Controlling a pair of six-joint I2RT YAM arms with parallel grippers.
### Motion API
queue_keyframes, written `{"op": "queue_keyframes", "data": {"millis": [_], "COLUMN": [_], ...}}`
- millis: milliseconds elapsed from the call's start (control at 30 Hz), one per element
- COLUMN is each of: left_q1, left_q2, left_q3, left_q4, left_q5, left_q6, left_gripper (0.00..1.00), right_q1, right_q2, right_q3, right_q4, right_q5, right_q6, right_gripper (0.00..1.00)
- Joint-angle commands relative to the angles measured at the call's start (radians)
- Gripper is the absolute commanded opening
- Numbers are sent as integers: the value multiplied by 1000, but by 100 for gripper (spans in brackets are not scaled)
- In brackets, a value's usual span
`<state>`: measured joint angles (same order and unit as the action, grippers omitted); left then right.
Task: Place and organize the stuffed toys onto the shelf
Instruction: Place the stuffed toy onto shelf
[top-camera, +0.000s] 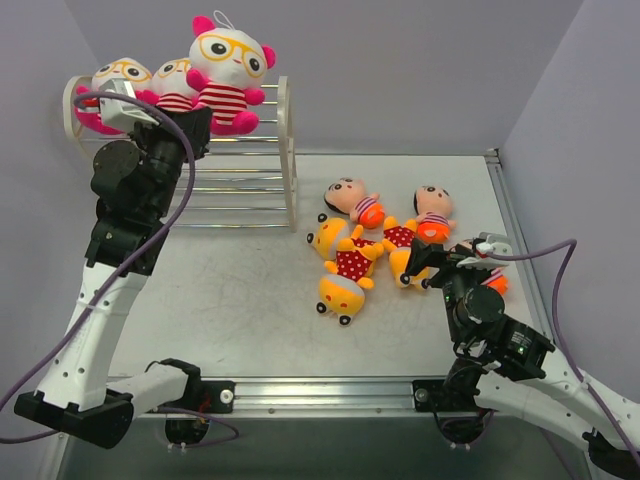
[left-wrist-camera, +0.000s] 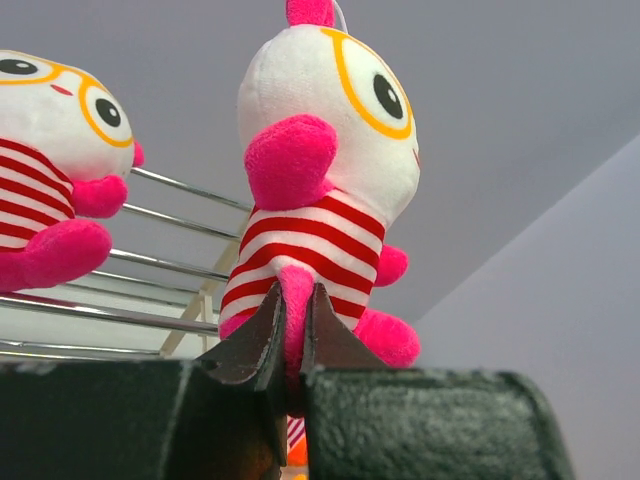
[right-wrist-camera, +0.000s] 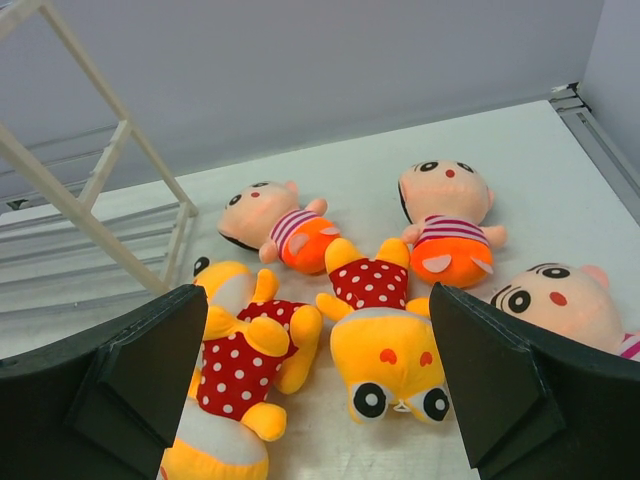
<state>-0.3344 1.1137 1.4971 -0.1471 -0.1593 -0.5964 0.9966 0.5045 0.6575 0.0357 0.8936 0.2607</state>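
Two pink, white-faced stuffed toys sit along the top of the shelf (top-camera: 285, 160). My left gripper (top-camera: 203, 118) (left-wrist-camera: 295, 305) is shut on a pink leg of a third one (top-camera: 228, 62) (left-wrist-camera: 325, 170), which it holds up in the air at the top tier's right end. Another pink toy (left-wrist-camera: 45, 170) sits to its left. On the table lie yellow toys in red dotted dresses (top-camera: 352, 262) (right-wrist-camera: 390, 345) and peach-faced toys (top-camera: 352, 198) (right-wrist-camera: 447, 215). My right gripper (top-camera: 428, 264) (right-wrist-camera: 318, 300) hovers open over the yellow ones, holding nothing.
The shelf's lower rods (left-wrist-camera: 170, 265) carry nothing visible. Its arched side frame (right-wrist-camera: 100, 170) stands left of the toy pile. A third peach-faced toy (right-wrist-camera: 560, 300) lies under my right wrist. A metal rail (top-camera: 320, 390) runs along the near table edge, and grey walls close in behind and to the right.
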Motion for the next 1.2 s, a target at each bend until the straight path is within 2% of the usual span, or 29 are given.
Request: {"op": "queue_keyframes", "data": {"millis": [0, 267, 467, 1167], "left_q1": [34, 124, 140, 176], "left_q2": [37, 135, 207, 281], "left_q3": [74, 126, 187, 155], "left_q4": [127, 133, 75, 75], "left_q5": [-31, 44, 118, 193], "left_q6": [-75, -178, -215, -315], "left_gripper": [3, 4, 6, 10], "right_q1": [5, 5, 8, 8], "right_q2": [-4, -4, 5, 26], "right_q3": [-2, -4, -6, -6], "right_q4": [13, 10, 10, 4], "right_q5": [38, 39, 42, 45], "right_q6": [2, 2, 2, 8], "right_gripper": [100, 100, 100, 100]}}
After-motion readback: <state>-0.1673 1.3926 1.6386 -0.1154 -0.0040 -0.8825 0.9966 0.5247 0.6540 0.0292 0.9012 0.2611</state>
